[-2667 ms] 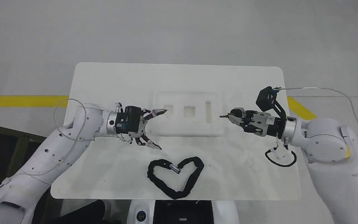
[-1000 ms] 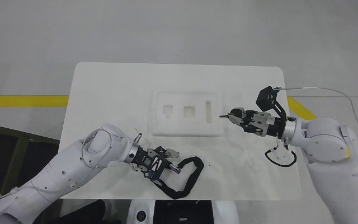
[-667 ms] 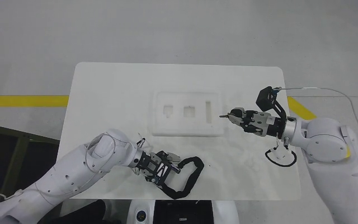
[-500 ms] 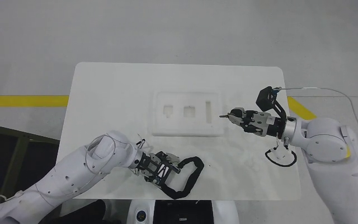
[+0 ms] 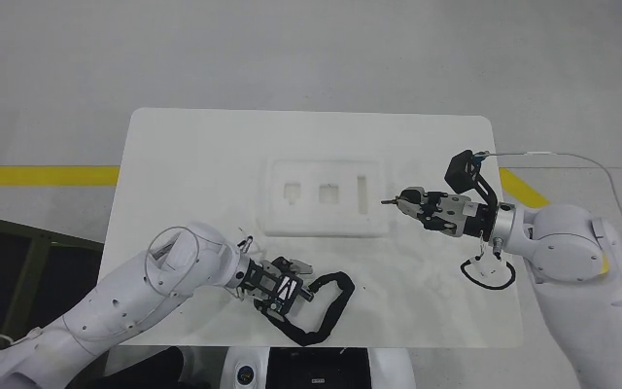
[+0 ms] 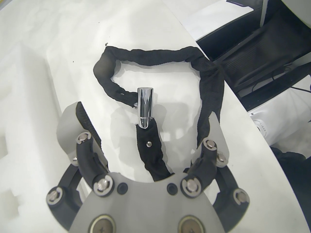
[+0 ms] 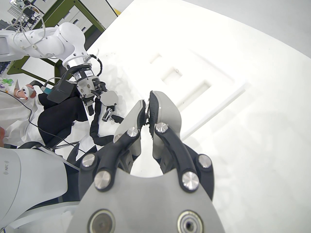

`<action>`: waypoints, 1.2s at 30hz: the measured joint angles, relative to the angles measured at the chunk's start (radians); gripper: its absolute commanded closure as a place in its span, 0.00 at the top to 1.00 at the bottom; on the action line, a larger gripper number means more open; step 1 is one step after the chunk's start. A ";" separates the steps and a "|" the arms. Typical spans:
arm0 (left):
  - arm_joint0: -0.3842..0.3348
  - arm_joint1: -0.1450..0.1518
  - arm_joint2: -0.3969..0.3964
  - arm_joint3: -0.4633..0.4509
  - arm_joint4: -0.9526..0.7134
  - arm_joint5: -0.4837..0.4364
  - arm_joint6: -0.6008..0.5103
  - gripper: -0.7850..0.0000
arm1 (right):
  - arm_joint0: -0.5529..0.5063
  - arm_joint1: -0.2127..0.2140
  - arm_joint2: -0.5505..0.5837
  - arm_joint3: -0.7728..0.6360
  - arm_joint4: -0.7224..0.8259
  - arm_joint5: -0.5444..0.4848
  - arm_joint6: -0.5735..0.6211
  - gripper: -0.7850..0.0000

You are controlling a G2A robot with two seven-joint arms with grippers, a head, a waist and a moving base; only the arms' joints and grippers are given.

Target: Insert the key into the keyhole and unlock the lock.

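Note:
A black fabric-sleeved chain lock (image 5: 330,313) lies looped near the table's front edge. Its chrome cylinder (image 6: 145,109) points away from my left wrist, and the keyhole end is hard to make out. My left gripper (image 6: 143,122) is open and straddles that cylinder (image 5: 311,288) and the sleeve end behind it without touching them. Farther right, my right gripper (image 5: 394,202) hovers at the right edge of the foam tray, shut on the key, whose thin tip (image 5: 387,202) pokes out to the left. The pads (image 7: 152,109) press together on a small dark piece.
A white foam tray (image 5: 292,222) with three recesses sits mid-table, between the two arms. A black cable loop (image 5: 489,273) hangs under the right forearm. The table's front edge (image 5: 408,342) runs close behind the chain. Bare tabletop (image 5: 194,156) lies at the back left.
My left arm has swung from beside the foam tray down to the chain lock and now straddles its cylinder, still open; the chain has stayed where it was. The right arm has not moved.

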 measured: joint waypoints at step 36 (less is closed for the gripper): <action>-0.132 -0.034 0.141 -0.002 -0.015 0.000 -0.173 0.44 | 0.000 0.000 0.000 0.000 0.000 0.000 0.000 0.00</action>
